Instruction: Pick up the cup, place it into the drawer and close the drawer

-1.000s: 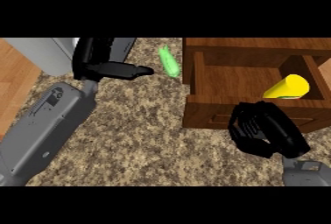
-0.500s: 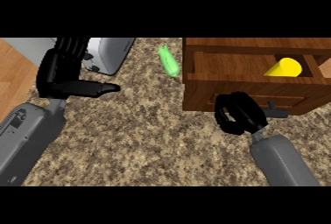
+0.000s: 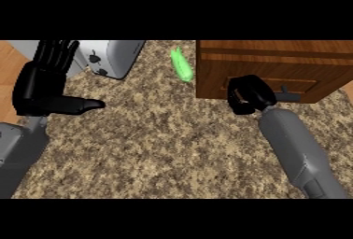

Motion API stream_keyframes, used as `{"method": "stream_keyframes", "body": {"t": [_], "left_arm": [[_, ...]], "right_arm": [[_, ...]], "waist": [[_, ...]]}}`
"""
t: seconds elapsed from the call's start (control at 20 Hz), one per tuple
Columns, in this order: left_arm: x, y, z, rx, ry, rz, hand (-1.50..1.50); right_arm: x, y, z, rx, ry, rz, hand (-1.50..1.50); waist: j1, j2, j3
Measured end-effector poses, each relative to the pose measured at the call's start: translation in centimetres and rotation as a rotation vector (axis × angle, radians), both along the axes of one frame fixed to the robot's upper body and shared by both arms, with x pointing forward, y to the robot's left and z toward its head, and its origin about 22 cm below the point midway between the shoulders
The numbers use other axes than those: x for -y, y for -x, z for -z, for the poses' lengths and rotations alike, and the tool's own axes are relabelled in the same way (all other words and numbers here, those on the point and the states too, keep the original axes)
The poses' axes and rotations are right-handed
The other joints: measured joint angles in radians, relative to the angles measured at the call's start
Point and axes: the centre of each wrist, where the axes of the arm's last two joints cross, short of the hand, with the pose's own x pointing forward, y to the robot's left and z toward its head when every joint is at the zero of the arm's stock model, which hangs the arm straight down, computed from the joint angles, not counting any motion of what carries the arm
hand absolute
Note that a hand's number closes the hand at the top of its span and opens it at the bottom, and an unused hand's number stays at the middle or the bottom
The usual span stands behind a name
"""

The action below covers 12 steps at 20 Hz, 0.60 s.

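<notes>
The wooden drawer [image 3: 276,86] at the upper right sits pushed into its cabinet [image 3: 276,53], front flush. The yellow cup is out of sight, hidden inside. My right hand [image 3: 250,93] rests against the left part of the drawer front, beside the dark handle [image 3: 291,92], fingers curled and holding nothing. My left hand [image 3: 45,84] stands open at the left edge, fingers up and thumb pointing right.
A silver toaster [image 3: 114,56] stands at the back left, just behind my left hand. A green elongated object [image 3: 182,65] lies on the speckled counter [image 3: 158,144] next to the cabinet's left side. A wooden strip borders the counter at far left.
The drawer has slid shut and the yellow cup has vanished inside it. My right hand followed the drawer front inward. The left hand moved left and back toward me with its fingers upright.
</notes>
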Motion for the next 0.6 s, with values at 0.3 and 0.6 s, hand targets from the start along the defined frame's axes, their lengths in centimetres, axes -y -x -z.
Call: {"method": "stream_keyframes", "body": {"t": [0.3, 0.6], "left_arm": [[-0.6, 0.6, 0.5, -0.003, 0.011, 0.021, -1.50], [-0.5, 0.9, 1.5, -0.006, 0.026, 0.062, -1.50]], "right_arm": [[1.4, -1.6, -0.1, -0.068, -0.045, -0.002, 1.50], [2.3, -2.0, -0.1, -0.123, -0.088, -0.032, 1.50]], "waist": [[0.016, 0.003, 0.001], [0.025, -0.001, -0.003]]}}
